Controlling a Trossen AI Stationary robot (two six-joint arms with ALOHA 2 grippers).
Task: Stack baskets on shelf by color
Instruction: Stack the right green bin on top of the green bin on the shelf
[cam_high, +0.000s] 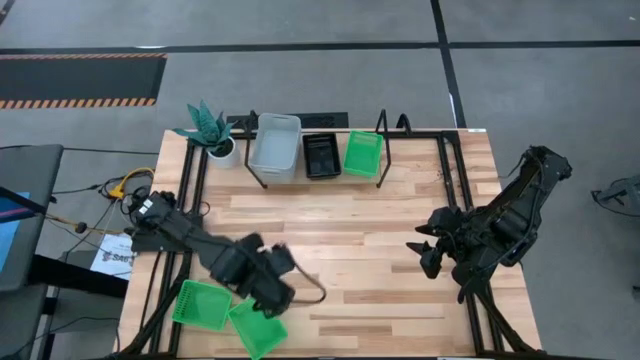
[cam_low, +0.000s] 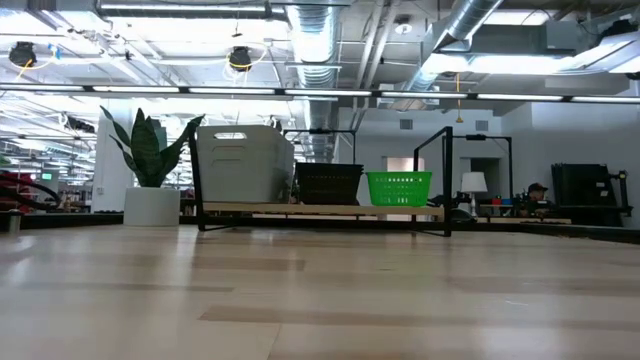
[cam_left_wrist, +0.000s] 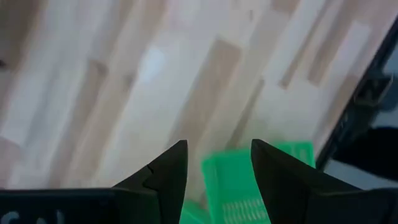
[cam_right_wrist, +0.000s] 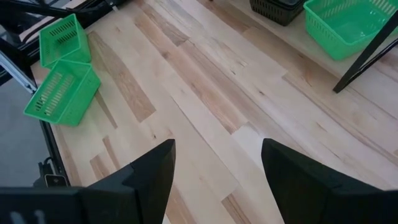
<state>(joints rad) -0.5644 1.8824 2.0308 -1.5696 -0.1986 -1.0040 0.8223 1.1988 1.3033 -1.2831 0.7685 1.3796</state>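
Observation:
The wooden shelf (cam_high: 318, 178) on its black wire frame stands along the table's far edge. On it stand a grey-white basket (cam_high: 275, 146), a black basket (cam_high: 322, 155) and a green basket (cam_high: 362, 153), which the low view shows as grey-white (cam_low: 243, 165), black (cam_low: 328, 183) and green (cam_low: 398, 188). Two more green baskets (cam_high: 203, 303) (cam_high: 257, 329) lie on the table at its near left corner. My left gripper (cam_high: 278, 297) hovers open over the second one (cam_left_wrist: 249, 180) without touching it. My right gripper (cam_high: 425, 256) (cam_right_wrist: 217, 146) hangs open over bare table on the right.
A potted plant (cam_high: 215, 135) stands at the shelf's left end. The black table frame runs along the left edge (cam_high: 160, 290). Bare wooden tabletop (cam_high: 360, 250) lies between the two arms. The right wrist view shows both loose green baskets (cam_right_wrist: 62, 37) (cam_right_wrist: 62, 93) at the table edge.

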